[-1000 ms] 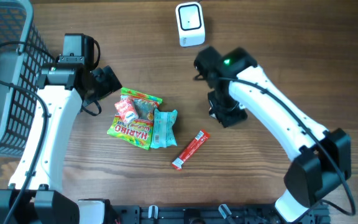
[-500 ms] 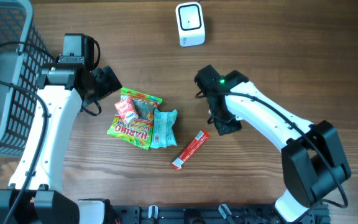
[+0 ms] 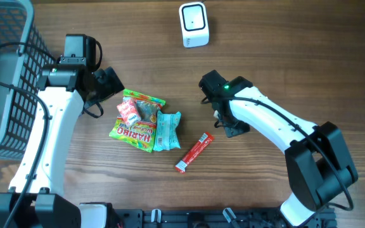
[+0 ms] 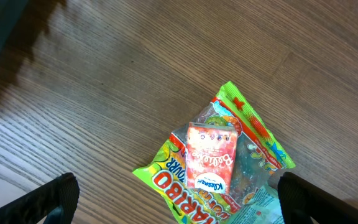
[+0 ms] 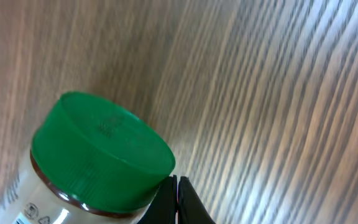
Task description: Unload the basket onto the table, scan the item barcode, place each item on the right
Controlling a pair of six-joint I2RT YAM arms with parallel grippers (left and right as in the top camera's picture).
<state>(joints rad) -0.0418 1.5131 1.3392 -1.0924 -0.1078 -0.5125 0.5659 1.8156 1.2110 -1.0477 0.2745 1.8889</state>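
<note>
A white scanner (image 3: 193,24) stands at the back of the table. In the right wrist view a jar with a green lid (image 5: 101,149) lies just left of my right gripper (image 5: 176,186), whose fingers are pressed together beside the lid, not around it. From overhead the jar is hidden under the right gripper (image 3: 232,128). My left gripper (image 4: 180,202) hangs open above a pile of snacks: a green Haribo bag (image 3: 134,132), an orange-red packet (image 4: 211,155) on top, and a teal packet (image 3: 167,130). A red stick pack (image 3: 194,152) lies in front of my right gripper.
A dark wire basket (image 3: 5,76) fills the far left edge. The left gripper (image 3: 109,82) sits between the basket and the snack pile. Bare wood lies between the scanner and the right arm.
The right gripper has moved down toward the table top, staying shut. The left arm and the snack pile have not moved.
</note>
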